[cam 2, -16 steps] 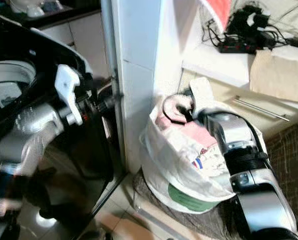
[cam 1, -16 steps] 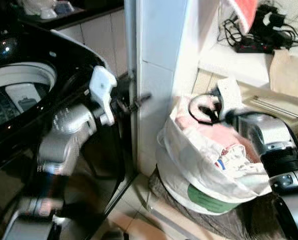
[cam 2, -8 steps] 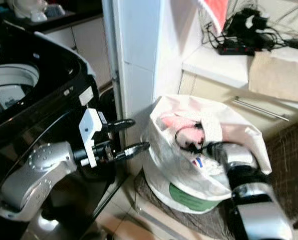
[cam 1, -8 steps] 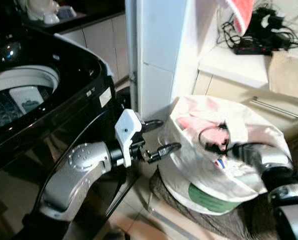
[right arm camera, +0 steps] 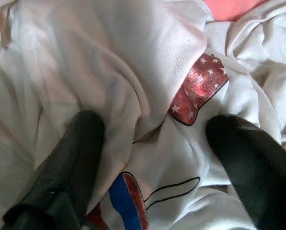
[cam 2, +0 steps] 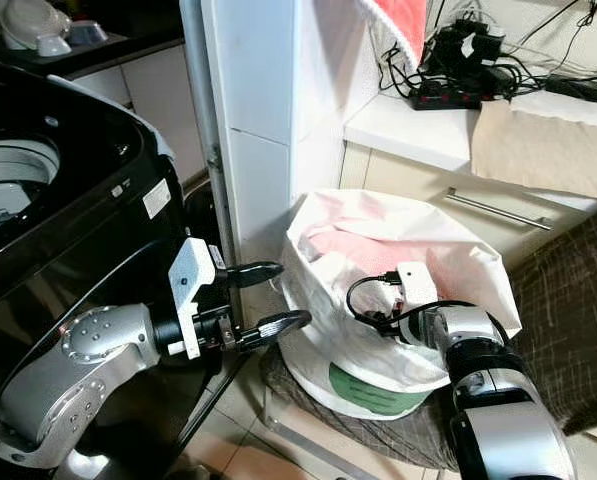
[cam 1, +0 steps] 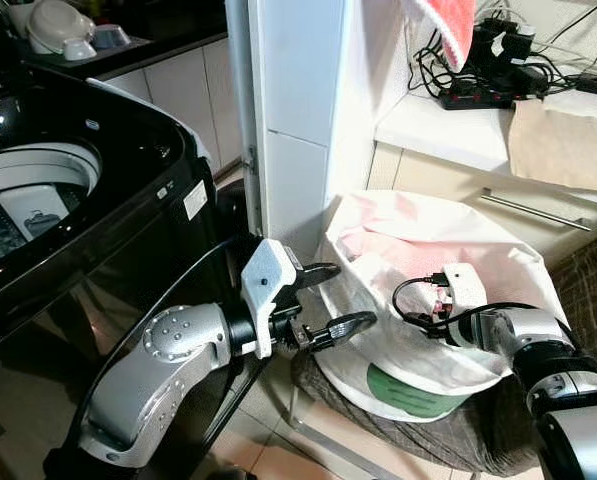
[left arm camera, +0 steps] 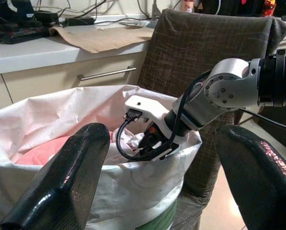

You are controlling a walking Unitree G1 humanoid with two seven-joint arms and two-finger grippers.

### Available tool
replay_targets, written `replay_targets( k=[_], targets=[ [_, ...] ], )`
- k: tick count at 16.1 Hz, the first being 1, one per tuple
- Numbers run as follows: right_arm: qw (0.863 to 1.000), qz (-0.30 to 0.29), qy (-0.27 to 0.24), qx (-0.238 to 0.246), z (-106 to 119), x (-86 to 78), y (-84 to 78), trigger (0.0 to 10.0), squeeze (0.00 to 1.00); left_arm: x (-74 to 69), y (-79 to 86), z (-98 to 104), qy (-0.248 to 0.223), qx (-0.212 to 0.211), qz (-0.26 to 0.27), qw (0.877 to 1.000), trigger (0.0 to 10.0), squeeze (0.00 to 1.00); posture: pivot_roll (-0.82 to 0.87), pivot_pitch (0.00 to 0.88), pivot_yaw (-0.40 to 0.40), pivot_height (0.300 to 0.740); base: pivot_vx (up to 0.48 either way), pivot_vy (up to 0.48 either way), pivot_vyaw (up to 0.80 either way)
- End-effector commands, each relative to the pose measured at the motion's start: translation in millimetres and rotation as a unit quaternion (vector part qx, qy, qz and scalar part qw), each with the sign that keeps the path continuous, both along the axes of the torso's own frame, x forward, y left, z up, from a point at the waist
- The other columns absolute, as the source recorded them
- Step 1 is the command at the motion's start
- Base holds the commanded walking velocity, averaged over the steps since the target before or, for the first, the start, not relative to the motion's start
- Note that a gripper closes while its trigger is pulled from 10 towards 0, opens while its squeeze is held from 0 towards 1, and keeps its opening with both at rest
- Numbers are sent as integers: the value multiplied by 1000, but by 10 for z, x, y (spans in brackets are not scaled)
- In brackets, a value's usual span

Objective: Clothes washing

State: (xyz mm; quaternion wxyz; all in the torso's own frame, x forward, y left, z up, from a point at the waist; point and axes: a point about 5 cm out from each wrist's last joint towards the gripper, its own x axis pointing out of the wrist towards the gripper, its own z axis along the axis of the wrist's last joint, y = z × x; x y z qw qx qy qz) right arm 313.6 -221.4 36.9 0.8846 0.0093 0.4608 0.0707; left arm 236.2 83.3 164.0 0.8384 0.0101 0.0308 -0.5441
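Note:
A white laundry bag (cam 1: 373, 335) with a green label stands on a brown woven seat (cam 1: 478, 445). It holds a pink garment (cam 1: 398, 250) and a white garment with a red star patch (right arm camera: 198, 88). My right gripper (right arm camera: 154, 139) is down inside the bag, open, its fingers (right arm camera: 75, 153) resting on the white garment on either side of a fold. My left gripper (cam 1: 333, 298) hangs open just outside the bag's near wall, with nothing between its fingers. The black top-loading washing machine (cam 1: 128, 180) stands to the left with its drum (cam 1: 28, 195) uncovered.
A white tiled pillar (cam 1: 298, 110) rises between washer and bag. Behind the bag is a cabinet drawer with a metal handle (cam 1: 533, 210), and a counter carrying a power strip with cables (cam 1: 488, 85) and brown paper (cam 1: 568, 140). A red cloth (cam 1: 443, 20) hangs above.
My left arm came down from the washer's rim to beside the bag, gripper open. My right gripper sank from above the bag into the clothes. The camera shifted slightly.

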Motion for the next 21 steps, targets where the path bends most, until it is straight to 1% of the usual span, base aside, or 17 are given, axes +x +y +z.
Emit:
replay_targets(
  k=[1,4,5,10,12,15,16,18,19,20,21],
  targets=[
    [1000,-6,5,-2,-9,-4,-22,0,0,-4,-6,32,-6,5,2,1000,10000,0,15,0,14,740,0,0,0],
    [1000,-15,-3,3,-13,4,-45,0,0,18,6,42,-8,5,13,1000,10000,0,17,0,14,740,0,0,0],
    [999,-28,-8,15,-12,12,-53,0,0,32,11,52,-9,5,18,1000,10000,0,18,0,14,740,0,0,0],
    [998,-54,-18,34,-7,22,-81,0,0,46,23,64,-10,4,23,1000,10000,0,22,0,15,740,0,0,0],
    [995,-78,-28,53,7,33,-112,0,0,40,19,60,-7,4,22,1000,10000,0,23,0,17,740,0,0,0],
    [993,-92,-44,54,34,53,-155,0,0,50,25,71,-8,1,28,1000,10000,0,25,2,15,740,0,0,0],
    [993,-96,-56,50,60,73,-175,0,0,62,31,82,-11,-2,35,999,10000,0,25,2,15,740,0,0,0],
    [987,-107,-114,38,231,193,-240,0,0,108,66,103,-19,-9,65,998,10000,0,25,2,14,740,0,0,0],
    [983,-111,-142,39,340,256,-266,0,0,143,93,107,-22,-12,89,996,10000,0,21,3,17,740,0,0,0],
    [978,-99,-182,34,525,342,-288,0,0,219,154,131,-35,-20,148,988,10000,0,19,4,17,740,0,0,0],
    [976,-93,-193,34,578,362,-287,0,0,242,177,135,-37,-23,168,985,10000,0,19,4,17,740,0,0,0]
  ],
)
